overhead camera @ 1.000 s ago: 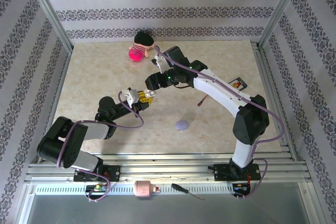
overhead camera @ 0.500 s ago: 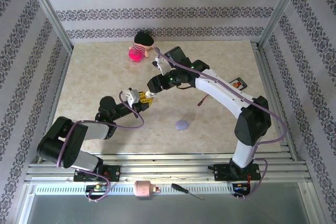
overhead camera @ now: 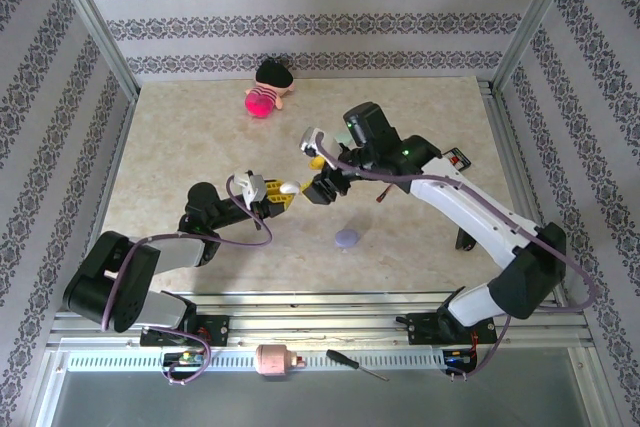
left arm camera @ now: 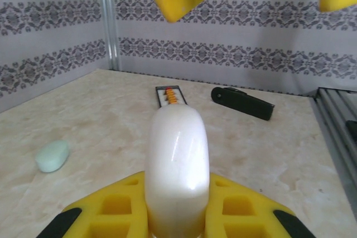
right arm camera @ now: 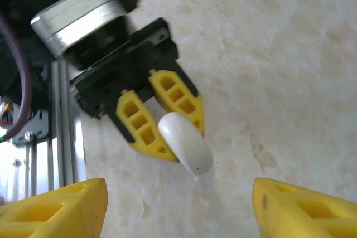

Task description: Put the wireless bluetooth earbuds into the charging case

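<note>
While the white oval charging case (left arm camera: 177, 165) stays pinched between the yellow fingers (left arm camera: 114, 207) of the left gripper (right arm camera: 179, 136), jutting past their tips low over the middle of the marble-patterned table (overhead camera: 180, 147), the change is all on the other side. The right gripper (overhead camera: 322, 189) has swung away from its spot on the far side of the case and come round to the right of it, just beside it and facing it. Its jaws stand spread with nothing between them, so no earbud is on its way in yet. I judge this an approach to the case itself, to steady or open it, since its shell looks closed and seamless. A lavender oval piece (overhead camera: 347, 238) lies on the table near and right of the two grippers, and a mint one (left arm camera: 53, 155) lies further off; whether either is an earbud or another case I cannot tell. The left arm lies low and stretched toward the centre, much as before, while the right arm has dropped its elbow out to the right and reaches back leftward, wrist tilted down at the case.
</note>
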